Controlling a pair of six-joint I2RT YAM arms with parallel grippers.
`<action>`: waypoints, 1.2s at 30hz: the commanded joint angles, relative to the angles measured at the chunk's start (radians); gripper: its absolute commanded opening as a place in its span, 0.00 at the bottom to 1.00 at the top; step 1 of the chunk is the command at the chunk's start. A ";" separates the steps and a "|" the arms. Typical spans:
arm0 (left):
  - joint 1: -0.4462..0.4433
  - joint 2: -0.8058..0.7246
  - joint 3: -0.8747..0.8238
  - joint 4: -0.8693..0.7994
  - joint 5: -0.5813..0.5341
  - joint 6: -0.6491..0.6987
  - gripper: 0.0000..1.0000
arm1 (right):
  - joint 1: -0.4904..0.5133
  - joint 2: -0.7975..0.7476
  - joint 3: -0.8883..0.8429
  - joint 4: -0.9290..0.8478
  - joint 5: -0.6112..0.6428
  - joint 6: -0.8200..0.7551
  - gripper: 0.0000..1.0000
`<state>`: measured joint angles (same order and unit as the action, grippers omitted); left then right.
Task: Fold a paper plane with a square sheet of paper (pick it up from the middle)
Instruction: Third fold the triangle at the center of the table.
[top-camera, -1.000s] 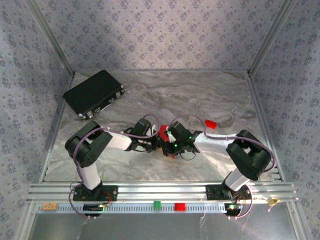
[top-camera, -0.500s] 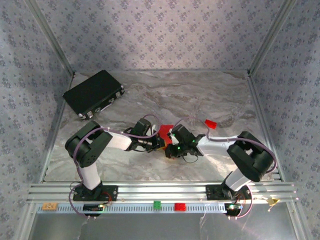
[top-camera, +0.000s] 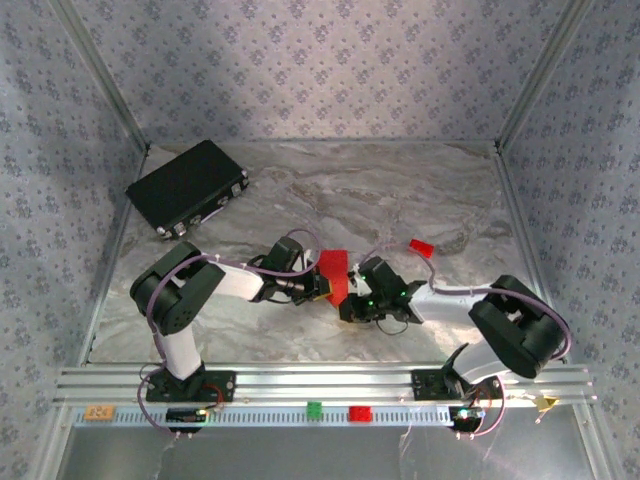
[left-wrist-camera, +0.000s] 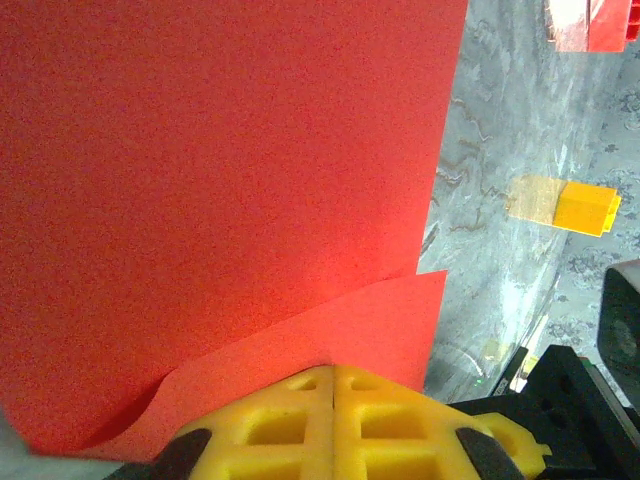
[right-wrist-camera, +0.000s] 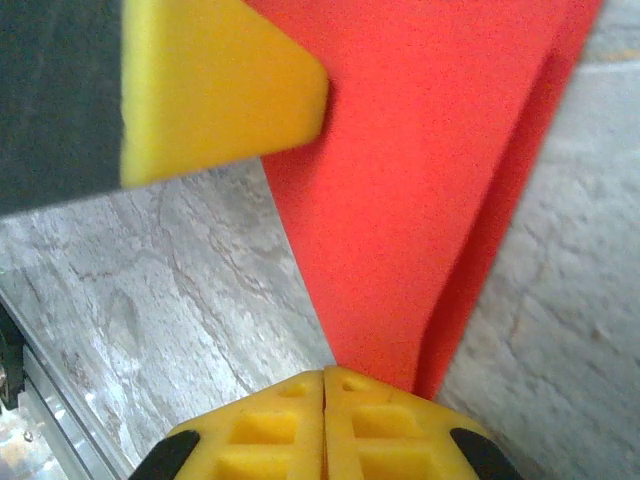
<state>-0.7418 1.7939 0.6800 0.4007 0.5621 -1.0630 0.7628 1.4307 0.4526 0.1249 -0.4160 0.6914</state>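
The square sheet of paper (top-camera: 334, 274) is bright red, folded over on itself and lying on the table between the two arms. My left gripper (top-camera: 322, 287) is shut on it; in the left wrist view the red sheet (left-wrist-camera: 230, 180) extends from the closed yellow tips (left-wrist-camera: 332, 370), a second layer overlapping in front. My right gripper (top-camera: 350, 297) is shut too, and the paper's folded edge (right-wrist-camera: 420, 200) narrows down to its closed tips (right-wrist-camera: 324, 375). One yellow finger of the left gripper (right-wrist-camera: 220, 90) presses the sheet from the upper left.
A big flat black box (top-camera: 187, 186) lies at the back left. A small red block (top-camera: 421, 247) sits right of the arms, seen again as a red block (left-wrist-camera: 590, 20) beside a yellow block (left-wrist-camera: 565, 205). Small coloured blocks (top-camera: 314, 408) rest on the front rail.
My right arm has drawn back to the right and toward the near edge, its gripper sliding down the paper. More of the red sheet shows. The left arm has held still.
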 joint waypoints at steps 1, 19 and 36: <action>-0.005 0.050 -0.003 -0.068 -0.051 0.011 0.00 | -0.014 -0.039 -0.081 -0.049 -0.018 0.039 0.08; -0.006 0.037 -0.007 -0.061 -0.053 0.008 0.00 | -0.071 -0.060 0.120 -0.083 -0.066 0.026 0.08; -0.006 0.026 0.021 -0.067 -0.039 0.027 0.00 | -0.085 0.127 0.088 -0.103 -0.017 0.046 0.06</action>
<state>-0.7425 1.7954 0.6849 0.4038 0.5610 -1.0622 0.6956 1.5539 0.5880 0.0536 -0.4580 0.7269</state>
